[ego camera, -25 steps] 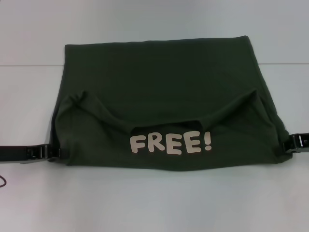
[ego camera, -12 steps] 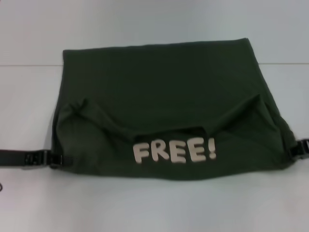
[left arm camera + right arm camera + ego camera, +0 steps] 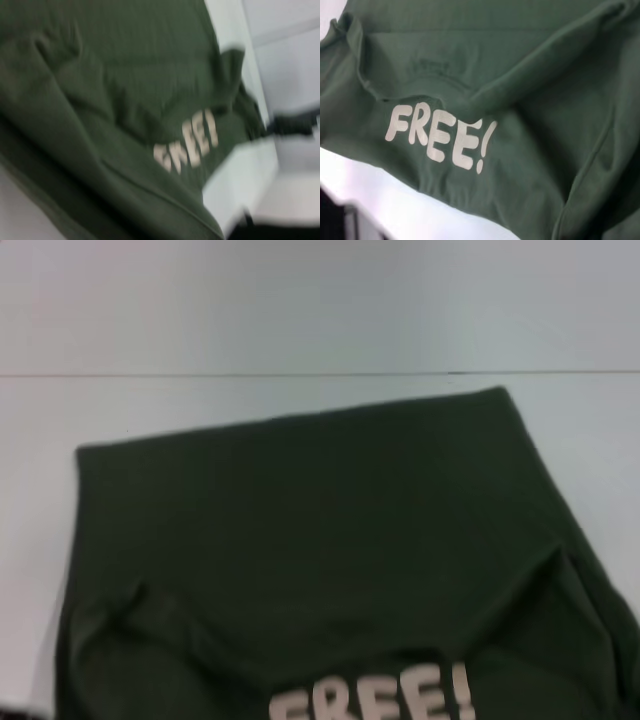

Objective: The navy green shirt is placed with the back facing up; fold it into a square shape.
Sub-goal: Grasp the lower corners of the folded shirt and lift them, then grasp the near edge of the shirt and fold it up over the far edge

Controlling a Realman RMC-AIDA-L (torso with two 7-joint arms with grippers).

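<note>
The navy green shirt [image 3: 310, 540] lies spread on the white table, its far edge straight. A fold across the near part shows the cream "FREE!" lettering [image 3: 375, 698], cut off by the bottom of the head view. The right wrist view shows the lettering [image 3: 440, 137] whole, on creased cloth near the shirt's front edge. In the left wrist view a dark blurred shape, my right gripper [image 3: 292, 125], sits at the shirt's far side edge. Of my left gripper [image 3: 15, 712], only a dark sliver shows at the head view's bottom left corner.
White table [image 3: 300, 320] stretches beyond the shirt's far edge, with a thin seam line across it. A strip of bare table [image 3: 395, 200] shows in front of the shirt's near edge in the right wrist view.
In the head view the shirt has shifted down and looks larger, its far edge lower. The lettering now sits at the bottom edge. Both grippers have slipped almost out of the frame.
</note>
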